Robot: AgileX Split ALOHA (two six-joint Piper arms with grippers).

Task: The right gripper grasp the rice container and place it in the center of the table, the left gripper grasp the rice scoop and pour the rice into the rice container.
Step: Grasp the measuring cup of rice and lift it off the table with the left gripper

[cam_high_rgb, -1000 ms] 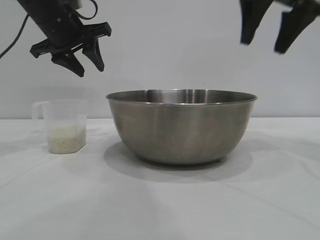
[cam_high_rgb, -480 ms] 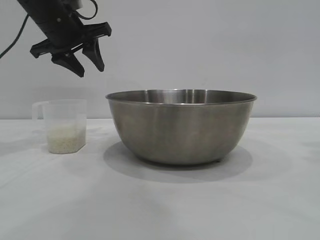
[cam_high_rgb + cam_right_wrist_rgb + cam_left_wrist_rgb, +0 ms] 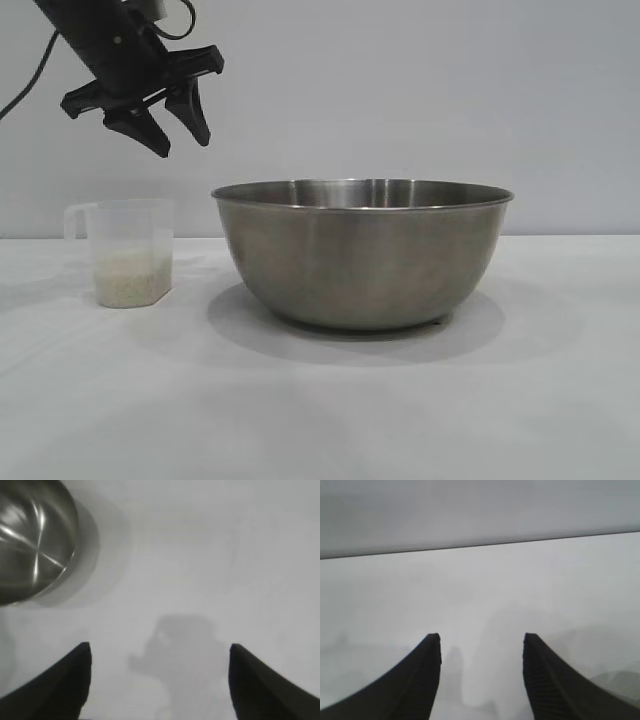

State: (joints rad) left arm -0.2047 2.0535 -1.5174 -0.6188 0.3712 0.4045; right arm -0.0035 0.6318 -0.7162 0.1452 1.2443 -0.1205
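Left pincer point(image 3: 170, 125), jaws apart, empty, upper left | rice scoop point(image 3: 128, 252) below on counter point(image 3: 320, 410), rice container point(image 3: 362, 252) centre | right pincer point(image 3: 160, 672) splayed, empty | descend squarely onto scoop's handle, lift level.

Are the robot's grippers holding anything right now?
No, nothing is held. The left gripper hangs open above the rice scoop, and the right gripper is open over bare table, beside the rice container.

lab: bare white table point(image 3: 320, 420), wall point(image 3: 400, 90)
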